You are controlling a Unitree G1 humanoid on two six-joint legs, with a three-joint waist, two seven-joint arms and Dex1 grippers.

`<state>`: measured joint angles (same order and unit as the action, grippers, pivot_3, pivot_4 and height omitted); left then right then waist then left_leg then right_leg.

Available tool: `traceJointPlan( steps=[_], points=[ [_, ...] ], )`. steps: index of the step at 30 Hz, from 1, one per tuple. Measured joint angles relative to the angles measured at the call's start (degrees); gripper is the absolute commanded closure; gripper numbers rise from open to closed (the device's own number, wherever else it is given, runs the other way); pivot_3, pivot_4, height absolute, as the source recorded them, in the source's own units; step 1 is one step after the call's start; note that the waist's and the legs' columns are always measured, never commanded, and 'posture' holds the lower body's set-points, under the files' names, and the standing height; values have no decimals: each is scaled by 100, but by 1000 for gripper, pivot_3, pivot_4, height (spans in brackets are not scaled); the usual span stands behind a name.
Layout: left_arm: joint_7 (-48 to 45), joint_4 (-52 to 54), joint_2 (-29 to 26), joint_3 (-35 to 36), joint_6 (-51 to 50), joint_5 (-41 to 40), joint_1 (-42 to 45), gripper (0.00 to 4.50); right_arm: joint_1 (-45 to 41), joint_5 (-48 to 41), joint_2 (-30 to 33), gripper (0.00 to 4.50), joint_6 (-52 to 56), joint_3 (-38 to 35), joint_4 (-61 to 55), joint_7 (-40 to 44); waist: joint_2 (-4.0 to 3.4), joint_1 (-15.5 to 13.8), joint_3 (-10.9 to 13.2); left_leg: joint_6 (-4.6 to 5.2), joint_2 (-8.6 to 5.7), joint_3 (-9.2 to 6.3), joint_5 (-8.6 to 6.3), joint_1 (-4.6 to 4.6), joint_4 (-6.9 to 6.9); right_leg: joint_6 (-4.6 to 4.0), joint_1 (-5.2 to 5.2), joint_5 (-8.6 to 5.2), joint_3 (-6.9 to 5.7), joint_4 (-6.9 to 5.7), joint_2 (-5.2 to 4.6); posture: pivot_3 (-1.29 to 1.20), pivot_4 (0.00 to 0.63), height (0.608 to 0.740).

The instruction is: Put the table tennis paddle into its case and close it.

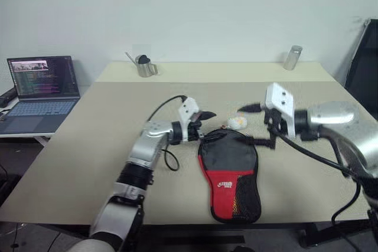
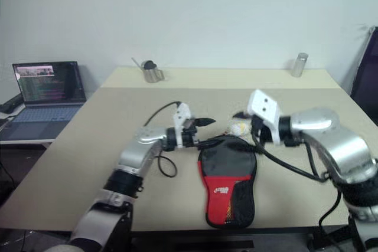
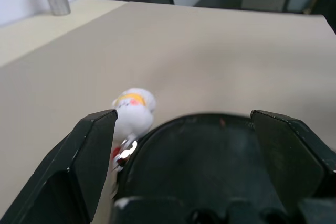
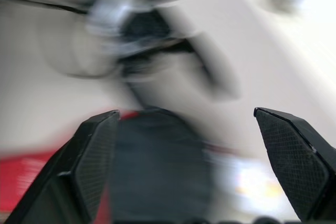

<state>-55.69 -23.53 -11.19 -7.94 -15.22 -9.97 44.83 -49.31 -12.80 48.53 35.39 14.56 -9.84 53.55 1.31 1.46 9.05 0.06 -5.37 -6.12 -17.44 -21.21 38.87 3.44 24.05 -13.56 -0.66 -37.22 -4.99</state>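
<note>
The case [image 1: 229, 172] lies flat on the beige table [image 1: 88, 146], round black end away from me, red band with white logo and mesh pocket toward me. Its white fluffy charm [image 1: 237, 122] rests just beyond the round end. The table tennis paddle is hidden. My left gripper [image 1: 215, 125] points to the right at the case's upper left rim, open, with the black rim [image 3: 205, 145] low between its fingers. My right gripper [image 1: 248, 126] hovers open at the upper right of the case, pointing left, next to the charm. Neither holds anything.
An open laptop [image 1: 42, 87] sits on a side table to the left. A metal cup with a spoon [image 1: 144, 66] and a metal cylinder [image 1: 292, 57] stand at the table's far edge. A black chair [image 1: 363, 63] is at the right.
</note>
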Motion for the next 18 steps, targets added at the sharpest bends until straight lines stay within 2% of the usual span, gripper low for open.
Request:
traceJointPlan(
  steps=[6,10,18],
  points=[
    [-120,5,287,-558,-604,9,-292,40,-662,1833,-629,0,-1811,1035,2397,-442,-3,26,1,-4,0,7,2,-36,0,-5,40,2,8,3,-4,0,150,740],
    [104,-40,321,-649,-833,128,-339,40,-914,2866,-783,0,-2832,1511,3594,-789,-4,15,1,-5,-4,9,3,-69,8,-12,75,8,6,0,-6,0,150,740],
    [763,-192,384,-652,-1035,392,-252,40,-1019,3923,-1095,0,-3911,1826,4739,-1075,-9,28,-2,-6,-2,11,3,-60,7,-14,67,9,7,-2,-5,0,150,740]
  ],
)
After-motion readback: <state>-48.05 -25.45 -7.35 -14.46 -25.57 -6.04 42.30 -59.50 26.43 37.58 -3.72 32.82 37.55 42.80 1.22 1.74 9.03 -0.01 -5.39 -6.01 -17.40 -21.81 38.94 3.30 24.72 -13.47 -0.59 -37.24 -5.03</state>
